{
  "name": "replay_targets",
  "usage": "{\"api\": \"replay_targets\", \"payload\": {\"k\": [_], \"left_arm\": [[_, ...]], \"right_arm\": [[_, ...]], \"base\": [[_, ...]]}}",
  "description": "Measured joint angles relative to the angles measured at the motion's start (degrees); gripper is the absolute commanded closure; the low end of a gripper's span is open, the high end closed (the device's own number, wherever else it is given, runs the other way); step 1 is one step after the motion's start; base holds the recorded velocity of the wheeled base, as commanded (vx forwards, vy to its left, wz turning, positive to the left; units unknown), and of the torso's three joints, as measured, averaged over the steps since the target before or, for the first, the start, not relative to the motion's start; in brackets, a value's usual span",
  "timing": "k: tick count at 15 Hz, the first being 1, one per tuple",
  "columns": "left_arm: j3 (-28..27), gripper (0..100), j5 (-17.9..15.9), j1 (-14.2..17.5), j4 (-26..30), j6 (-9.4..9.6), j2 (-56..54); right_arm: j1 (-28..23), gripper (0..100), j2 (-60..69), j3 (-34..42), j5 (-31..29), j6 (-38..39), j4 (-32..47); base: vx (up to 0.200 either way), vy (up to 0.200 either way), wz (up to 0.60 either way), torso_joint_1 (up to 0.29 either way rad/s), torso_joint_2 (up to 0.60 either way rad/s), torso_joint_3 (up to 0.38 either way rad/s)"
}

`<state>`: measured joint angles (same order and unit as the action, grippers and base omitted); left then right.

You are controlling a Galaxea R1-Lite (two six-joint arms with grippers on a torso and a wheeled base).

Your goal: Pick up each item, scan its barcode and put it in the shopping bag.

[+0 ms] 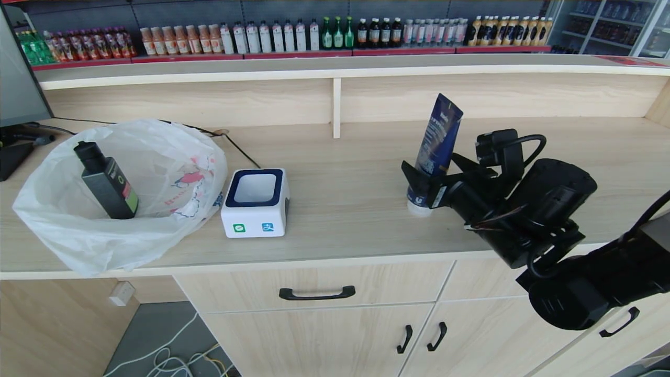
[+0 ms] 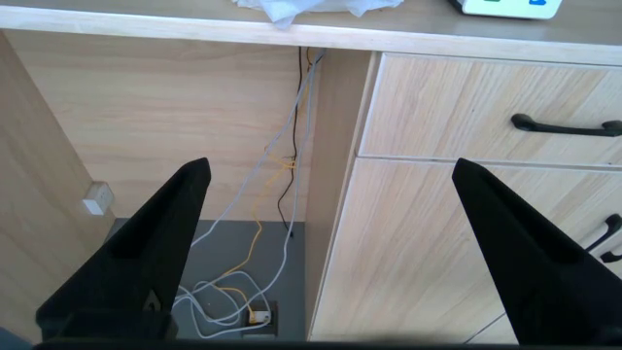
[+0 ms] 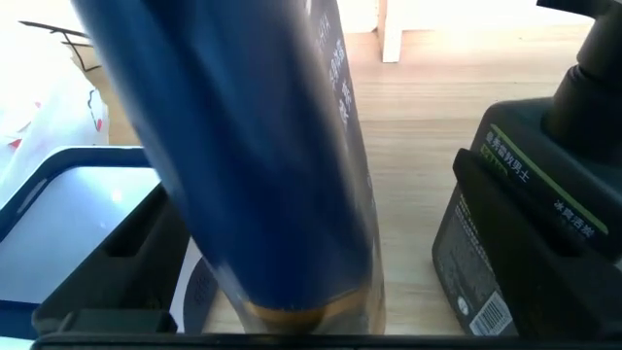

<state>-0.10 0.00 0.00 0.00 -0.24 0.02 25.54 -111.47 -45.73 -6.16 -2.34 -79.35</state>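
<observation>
A blue tube (image 1: 437, 141) stands cap-down on the right part of the wooden counter (image 1: 345, 188). My right gripper (image 1: 434, 170) is open, with a finger on each side of the tube's lower end. In the right wrist view the tube (image 3: 262, 175) rises close between the fingers, and a dark bottle with a green label (image 3: 535, 224) stands right beside it. A white plastic shopping bag (image 1: 172, 173) lies open at the counter's left with another dark bottle (image 1: 107, 183) inside. The white and blue scanner (image 1: 255, 201) sits just right of the bag. My left gripper (image 2: 330, 253) is open, low in front of the cabinet.
A raised wooden ledge (image 1: 335, 73) runs along the back of the counter, with shelves of drinks beyond. Drawers and doors with black handles (image 1: 316, 293) lie below the counter. Cables (image 2: 262, 262) hang in the open gap under its left end. A dark monitor (image 1: 18, 78) stands far left.
</observation>
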Motion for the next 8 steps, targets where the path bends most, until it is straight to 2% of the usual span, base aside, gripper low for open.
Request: {"api": "replay_targets", "payload": {"k": [6,7,8], "left_arm": [[0.0,0,0.0,0.0,0.0,0.00,0.0],[0.0,0,0.0,0.0,0.0,0.02,0.0],[0.0,0,0.0,0.0,0.0,0.02,0.0]], "right_arm": [[-0.2,0,-0.3,0.7,0.0,0.8,0.5],[-0.2,100,-0.5,0.7,0.0,0.8,0.5],[-0.2,100,-0.7,0.7,0.1,0.9,0.4]], "base": [[0.000,0.000,0.00,0.000,0.00,0.000],[0.000,0.000,0.00,0.000,0.00,0.000],[0.000,0.000,0.00,0.000,0.00,0.000]]}}
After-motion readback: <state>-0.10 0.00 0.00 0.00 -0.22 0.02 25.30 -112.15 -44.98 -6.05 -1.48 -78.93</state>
